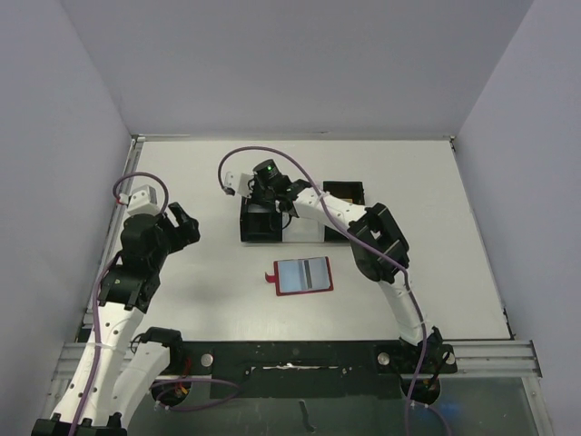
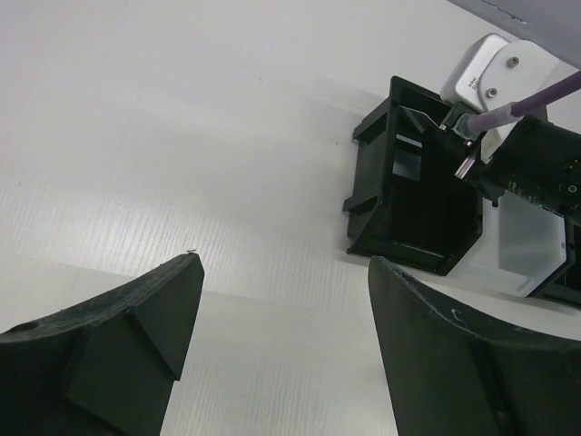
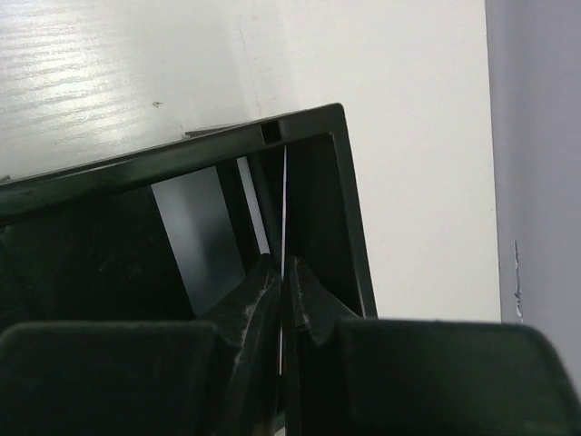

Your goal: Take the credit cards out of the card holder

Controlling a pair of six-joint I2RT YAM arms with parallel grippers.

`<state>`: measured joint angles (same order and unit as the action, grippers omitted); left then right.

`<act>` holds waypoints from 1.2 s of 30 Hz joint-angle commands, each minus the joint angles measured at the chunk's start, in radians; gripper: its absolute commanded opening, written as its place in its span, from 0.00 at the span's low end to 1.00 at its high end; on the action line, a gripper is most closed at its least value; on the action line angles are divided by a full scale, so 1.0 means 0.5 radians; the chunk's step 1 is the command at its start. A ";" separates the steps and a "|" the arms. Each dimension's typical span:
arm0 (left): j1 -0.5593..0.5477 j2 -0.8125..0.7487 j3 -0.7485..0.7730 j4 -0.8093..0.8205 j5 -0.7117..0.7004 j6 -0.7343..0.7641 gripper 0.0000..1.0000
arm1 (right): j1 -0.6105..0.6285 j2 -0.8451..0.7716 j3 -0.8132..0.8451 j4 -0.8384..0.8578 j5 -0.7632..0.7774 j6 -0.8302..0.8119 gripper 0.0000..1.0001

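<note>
One card [image 3: 284,195] stands edge-on, pinched in the shut right gripper [image 3: 283,277]. Its long axis points straight down into the end compartment of the bin [image 3: 350,200], close beside the wall, so opening the jaws should drop it in. A second card [image 3: 195,238], pale grey, leans inside the same compartment. That makes two cards in plain view.

The one wallet [image 1: 292,275] lies open and flat on the table [image 1: 436,227], long axis left to right, between the arms and nearer the right one. Its lining shows a dark stripe; whether a card is left in it I cannot tell.

The left gripper [image 2: 283,272] hangs wide open and empty, well apart from the wallet. One bin, three compartments: black, white, black.
</note>
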<state>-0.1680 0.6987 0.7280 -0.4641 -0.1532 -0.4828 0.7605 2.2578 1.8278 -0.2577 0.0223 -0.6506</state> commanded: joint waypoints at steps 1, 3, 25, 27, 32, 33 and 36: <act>0.012 -0.029 0.044 0.049 0.009 0.044 0.74 | 0.031 0.036 0.098 0.020 -0.003 -0.199 0.01; 0.013 -0.038 0.043 0.050 0.006 0.043 0.74 | 0.034 0.064 0.112 0.005 -0.014 -0.201 0.02; 0.011 -0.081 0.042 0.048 -0.010 0.045 0.74 | 0.010 0.071 0.083 0.131 -0.150 -0.079 0.39; 0.011 -0.081 0.038 0.048 -0.005 0.045 0.74 | 0.005 0.062 0.084 0.127 -0.171 -0.059 0.42; 0.012 -0.075 0.035 0.056 0.015 0.046 0.74 | -0.015 0.039 0.090 0.132 -0.241 0.024 0.48; 0.011 -0.074 0.033 0.057 0.019 0.046 0.74 | -0.019 0.033 0.095 0.132 -0.265 0.039 0.49; 0.011 -0.073 0.031 0.060 0.027 0.048 0.74 | -0.023 -0.009 0.103 0.137 -0.321 0.091 0.52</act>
<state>-0.1680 0.6697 0.7280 -0.4679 -0.1532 -0.4744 0.7586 2.3325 1.8442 -0.2390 -0.0826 -0.6548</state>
